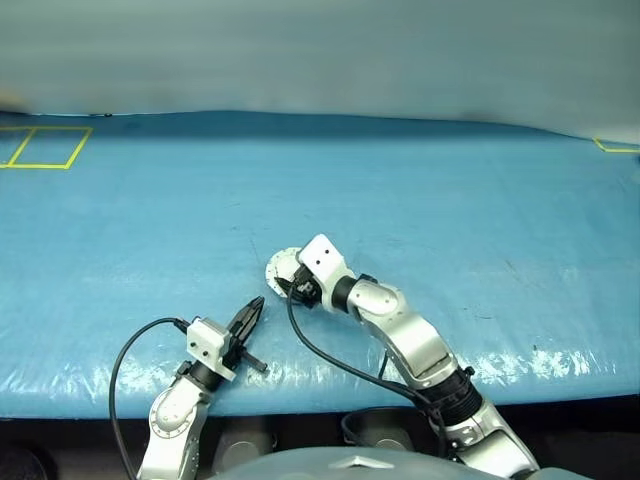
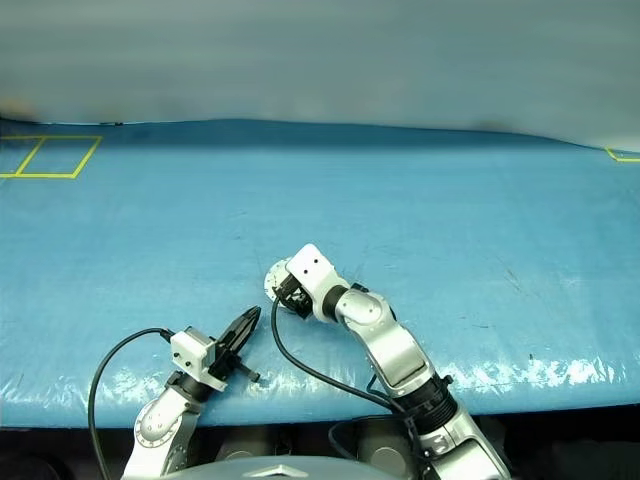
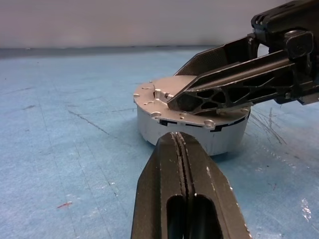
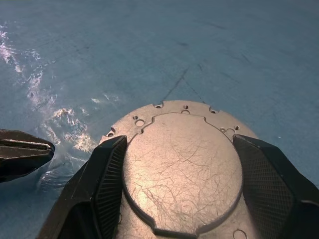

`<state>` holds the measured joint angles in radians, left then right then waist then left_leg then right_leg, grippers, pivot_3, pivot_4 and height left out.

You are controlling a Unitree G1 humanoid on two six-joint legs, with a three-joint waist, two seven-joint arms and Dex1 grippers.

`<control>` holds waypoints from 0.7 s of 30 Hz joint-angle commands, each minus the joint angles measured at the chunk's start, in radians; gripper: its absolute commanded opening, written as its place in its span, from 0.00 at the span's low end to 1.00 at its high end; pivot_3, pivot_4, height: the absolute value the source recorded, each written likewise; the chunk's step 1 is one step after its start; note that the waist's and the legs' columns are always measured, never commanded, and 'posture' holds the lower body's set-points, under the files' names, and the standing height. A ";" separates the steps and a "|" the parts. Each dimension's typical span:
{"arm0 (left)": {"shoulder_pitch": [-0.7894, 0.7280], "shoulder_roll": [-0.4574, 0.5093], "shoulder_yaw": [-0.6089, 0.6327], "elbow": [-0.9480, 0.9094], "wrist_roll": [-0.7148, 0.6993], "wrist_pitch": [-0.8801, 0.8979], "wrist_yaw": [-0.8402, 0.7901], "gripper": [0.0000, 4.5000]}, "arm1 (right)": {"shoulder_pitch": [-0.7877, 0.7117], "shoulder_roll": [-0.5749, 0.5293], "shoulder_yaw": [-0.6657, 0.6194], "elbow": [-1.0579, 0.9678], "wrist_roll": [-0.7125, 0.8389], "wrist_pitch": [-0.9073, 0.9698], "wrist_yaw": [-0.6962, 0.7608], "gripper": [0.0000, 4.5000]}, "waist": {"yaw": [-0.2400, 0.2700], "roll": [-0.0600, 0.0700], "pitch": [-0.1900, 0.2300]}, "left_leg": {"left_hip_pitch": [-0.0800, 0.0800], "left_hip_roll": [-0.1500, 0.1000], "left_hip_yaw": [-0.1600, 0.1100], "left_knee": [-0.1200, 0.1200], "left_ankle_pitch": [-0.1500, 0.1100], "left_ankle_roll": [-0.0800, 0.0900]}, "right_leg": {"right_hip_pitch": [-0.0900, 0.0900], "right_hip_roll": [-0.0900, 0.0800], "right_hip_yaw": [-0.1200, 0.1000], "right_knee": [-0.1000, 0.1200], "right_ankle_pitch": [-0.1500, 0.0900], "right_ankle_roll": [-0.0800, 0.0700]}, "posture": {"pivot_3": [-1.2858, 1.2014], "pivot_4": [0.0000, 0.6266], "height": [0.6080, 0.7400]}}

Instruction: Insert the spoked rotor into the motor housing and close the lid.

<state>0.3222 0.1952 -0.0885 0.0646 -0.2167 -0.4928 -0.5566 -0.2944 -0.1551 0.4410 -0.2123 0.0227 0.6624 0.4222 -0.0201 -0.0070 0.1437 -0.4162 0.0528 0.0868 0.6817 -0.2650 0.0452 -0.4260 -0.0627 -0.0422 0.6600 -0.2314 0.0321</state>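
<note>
Plain grey round lid (image 4: 182, 172) looks down on the grey housing (image 3: 192, 130); right tool (image 4: 179, 191) gripping the lid, left tool (image 3: 182, 144) clenched empty; next, press it flush.

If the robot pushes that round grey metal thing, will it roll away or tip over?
Probably neither. The motor housing sits flat and squat on the blue table with its lid shut, so it would likely slide, not roll. It looks like solid metal, so probably stiff and heavy for its size. Its smooth top might be slippery for the fingers.
</note>
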 commanded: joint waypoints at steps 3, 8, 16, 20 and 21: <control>0.000 -0.004 0.002 -0.002 -0.010 -0.029 -0.011 0.00 | -0.019 -0.025 -0.040 -0.036 0.034 0.061 0.035 0.67 | 0.003 0.000 0.000 | 0.000 0.000 0.000 0.000 0.000 0.000 | 0.000 0.000 0.000 0.000 0.000 0.000 | 0.52 0.24 1.00; 0.001 -0.007 0.004 0.004 -0.011 -0.033 -0.016 0.00 | -0.020 -0.035 -0.031 -0.019 0.024 0.046 0.037 0.67 | 0.005 0.000 0.000 | -0.001 0.000 0.000 0.000 0.000 0.000 | -0.001 0.000 0.000 0.000 0.000 0.000 | 0.52 0.24 1.00; 0.003 -0.007 0.005 0.010 -0.013 -0.039 -0.019 0.00 | 0.019 -0.040 -0.016 0.054 0.017 -0.080 0.050 0.67 | 0.005 0.000 0.000 | 0.000 0.000 0.000 0.000 0.000 0.000 | 0.000 0.000 0.000 0.000 0.000 0.000 | 0.52 0.24 1.00; 0.001 -0.005 0.007 0.014 -0.015 -0.040 -0.021 0.00 | 0.026 -0.050 -0.016 0.081 0.012 -0.128 0.065 0.67 | 0.004 0.000 0.000 | 0.000 0.000 0.000 0.000 0.000 0.000 | 0.000 0.000 0.000 0.000 0.000 0.000 | 0.52 0.24 1.00; 0.000 -0.005 0.008 0.015 -0.015 -0.040 -0.022 0.00 | 0.024 -0.057 -0.012 0.088 0.003 -0.137 0.066 0.67 | 0.004 0.000 0.000 | 0.000 0.000 0.000 0.000 0.000 0.000 | 0.000 0.000 0.000 0.000 0.000 0.000 | 0.52 0.24 1.00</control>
<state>0.3227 0.1908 -0.0858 0.0790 -0.2198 -0.5096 -0.5699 -0.2829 -0.1967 0.4238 -0.1579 0.0461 0.5324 0.4845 -0.0159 -0.0070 0.1437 -0.4164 0.0527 0.0869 0.6817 -0.2653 0.0456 -0.4262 -0.0628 -0.0423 0.6596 -0.2316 0.0321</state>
